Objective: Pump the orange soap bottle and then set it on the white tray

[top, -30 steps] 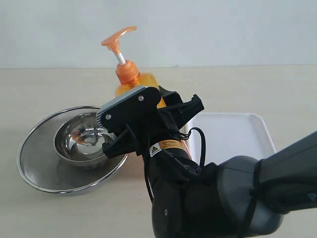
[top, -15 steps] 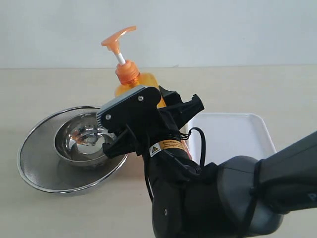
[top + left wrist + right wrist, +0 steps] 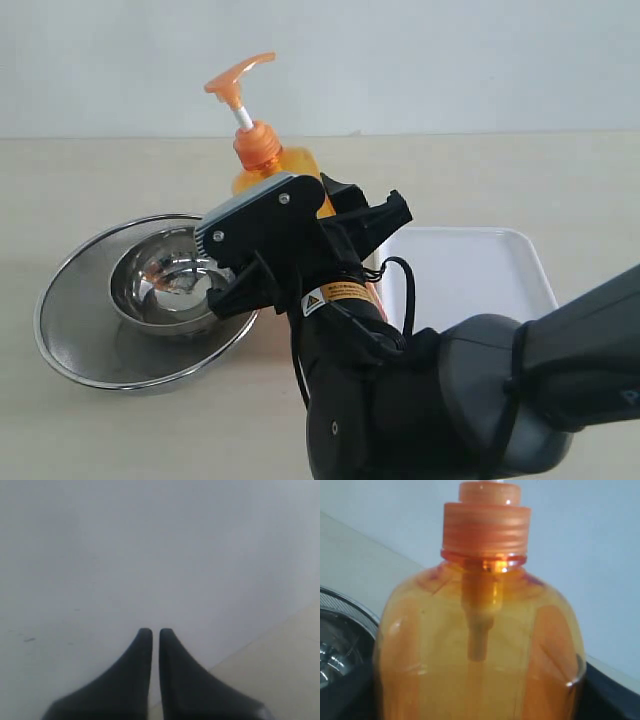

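Only left claw moved, right claw (image 3: 335, 207) clasping orange soap bottle (image 3: 257, 143), base hidden

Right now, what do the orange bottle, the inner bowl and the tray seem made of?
Orange soap bottle: translucent glossy plastic; the dip tube shows through. Inner bowl: probably polished steel, mirror reflections. White tray: glossy white, plastic or ceramic, cannot tell.

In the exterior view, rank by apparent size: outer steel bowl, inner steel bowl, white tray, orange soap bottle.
1. outer steel bowl
2. white tray, part hidden by the arm
3. inner steel bowl and orange soap bottle: unsure, the right gripper covers the bottle's lower body
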Robot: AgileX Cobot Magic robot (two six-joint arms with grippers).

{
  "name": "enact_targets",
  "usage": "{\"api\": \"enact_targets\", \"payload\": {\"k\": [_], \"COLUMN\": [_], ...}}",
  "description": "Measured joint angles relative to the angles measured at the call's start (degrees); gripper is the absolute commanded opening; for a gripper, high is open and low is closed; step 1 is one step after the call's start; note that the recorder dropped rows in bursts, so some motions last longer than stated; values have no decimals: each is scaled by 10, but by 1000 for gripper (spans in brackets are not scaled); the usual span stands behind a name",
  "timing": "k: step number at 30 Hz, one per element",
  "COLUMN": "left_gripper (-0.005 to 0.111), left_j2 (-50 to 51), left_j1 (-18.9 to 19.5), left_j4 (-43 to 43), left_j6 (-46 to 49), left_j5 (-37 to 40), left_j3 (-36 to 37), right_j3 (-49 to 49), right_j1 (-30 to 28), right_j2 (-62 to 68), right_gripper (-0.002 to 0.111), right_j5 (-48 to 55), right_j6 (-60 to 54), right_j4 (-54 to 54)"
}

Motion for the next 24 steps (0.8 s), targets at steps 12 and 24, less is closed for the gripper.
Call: {"api": "enact_targets", "payload": {"k": [12,24], "left_gripper": [5,5], "left_j2": [-15,15], "left_j1": [0,-8], "left_j4": [-2,-338], "left_j6": [168,638], "left_j5": [332,803], "left_j3": [121,154], "right_j3": [0,0], "right_j1": [0,0], "right_j2": [0,0], "right_gripper": [0,0], "right_j5": [0,0], "right_j6": [0,8], "right_j4": [0,-1]}}
